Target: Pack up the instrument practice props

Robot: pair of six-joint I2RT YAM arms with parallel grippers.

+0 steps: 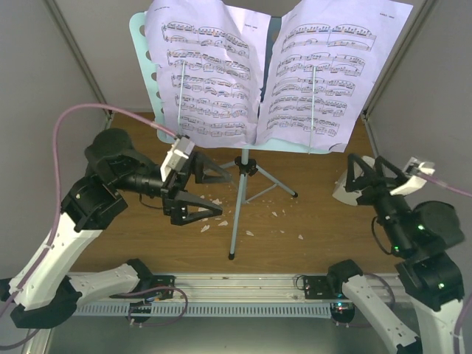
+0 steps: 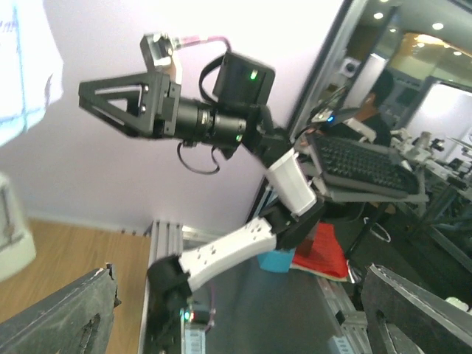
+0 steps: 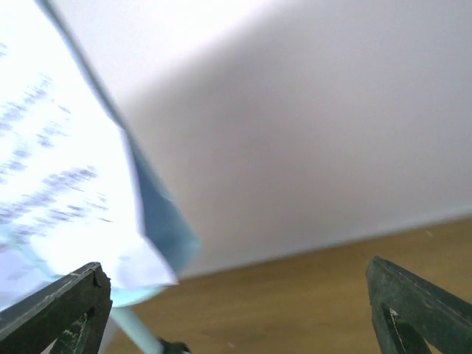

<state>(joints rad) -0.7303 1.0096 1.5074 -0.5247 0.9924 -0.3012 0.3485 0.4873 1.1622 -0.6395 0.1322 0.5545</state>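
The pale blue music stand (image 1: 140, 44) is upright at mid table on its tripod legs (image 1: 237, 214). Two printed sheet-music pages (image 1: 206, 74) (image 1: 324, 74) rest on its desk. My left gripper (image 1: 226, 197) is open just left of the stand's pole, high up, holding nothing. My right gripper (image 1: 366, 169) is open at the right, below the desk's right corner, also holding nothing. Beside it on the table sits a small white object (image 1: 343, 193), probably the metronome. The right wrist view shows a page (image 3: 51, 169), the desk's blue edge (image 3: 158, 214) and my open gripper (image 3: 236, 310). In the left wrist view my gripper (image 2: 243, 310) faces the right arm (image 2: 243, 243).
Small white crumbs (image 1: 214, 203) lie scattered on the wooden table (image 1: 317, 221) around the tripod. Pale walls close in the back and both sides. A metal rail (image 1: 243, 284) runs along the near edge between the arm bases. A pink cable (image 1: 88, 110) loops over the left arm.
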